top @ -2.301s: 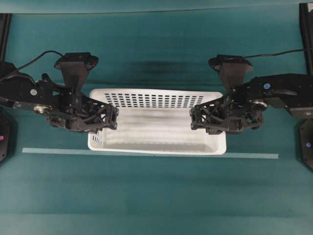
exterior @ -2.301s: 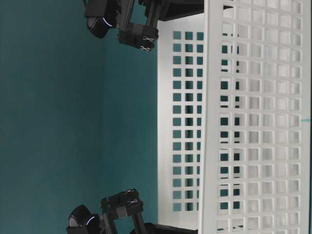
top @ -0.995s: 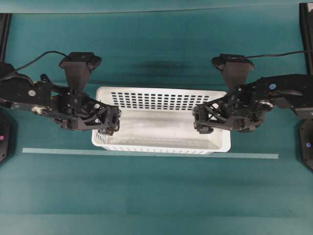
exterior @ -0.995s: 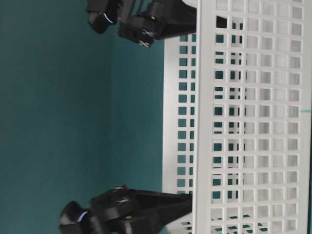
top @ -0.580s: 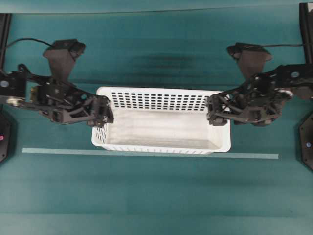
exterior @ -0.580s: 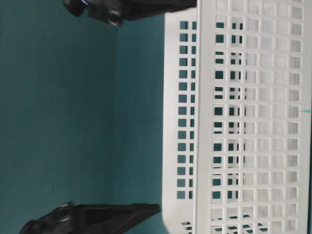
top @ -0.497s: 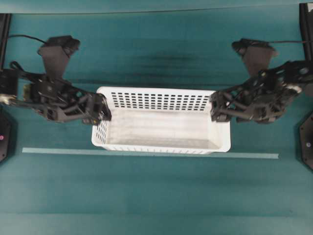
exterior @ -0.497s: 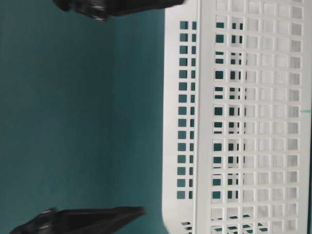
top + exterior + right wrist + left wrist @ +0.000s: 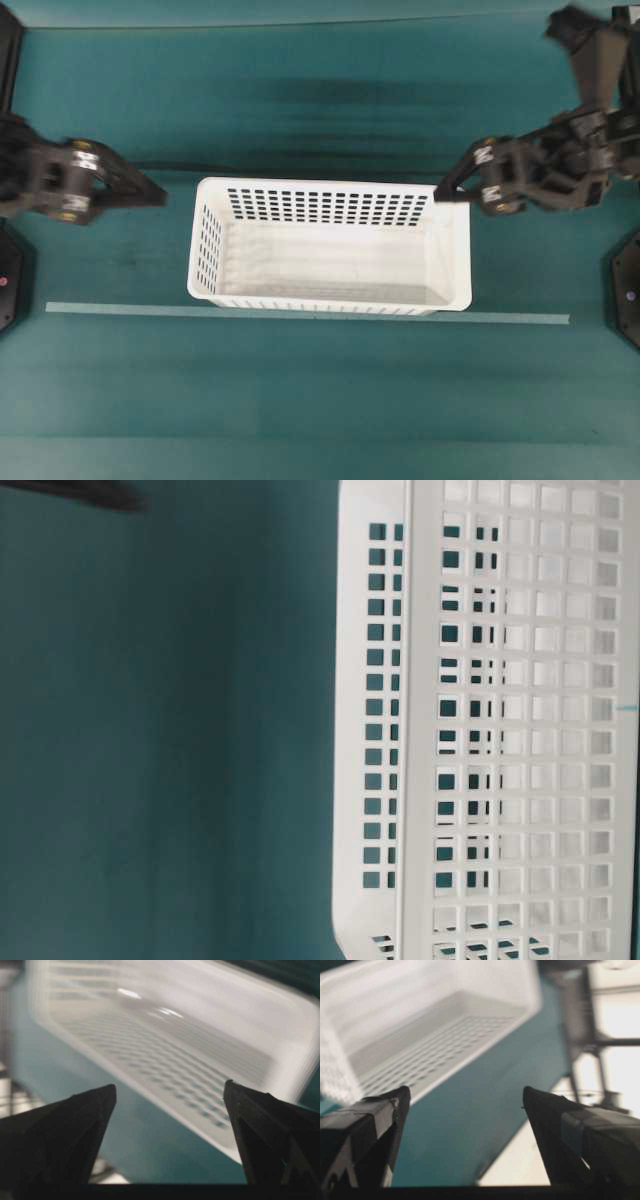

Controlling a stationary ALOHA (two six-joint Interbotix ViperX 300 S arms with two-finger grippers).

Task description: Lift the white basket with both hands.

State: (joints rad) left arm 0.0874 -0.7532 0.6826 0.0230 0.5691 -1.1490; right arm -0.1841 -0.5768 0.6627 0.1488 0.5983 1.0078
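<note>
Your left claw (image 9: 150,195) sits just off the left end of the white basket (image 9: 330,245), a strip of teal counter (image 9: 320,390) showing between its tip and the basket's left rim, so it touches nothing. Its wrist view shows the two fingers (image 9: 365,1130) spread wide apart with only counter and the basket's near corner between them. The basket itself rests flat on the counter, upright, long sides running left to right, its front wall lying just behind the thin pale line (image 9: 300,314) that crosses the counter. In the table-level view you see only its perforated walls (image 9: 500,720) filling the right side, with a dark blur at the top left corner that is too smeared to identify. Your right claw (image 9: 450,190) hangs at the basket's back right corner, its tip over or just at the rim; contact cannot be told. Its fingers (image 9: 65,1130) also stand wide apart, gripping nothing, the basket blurred beyond them.
</note>
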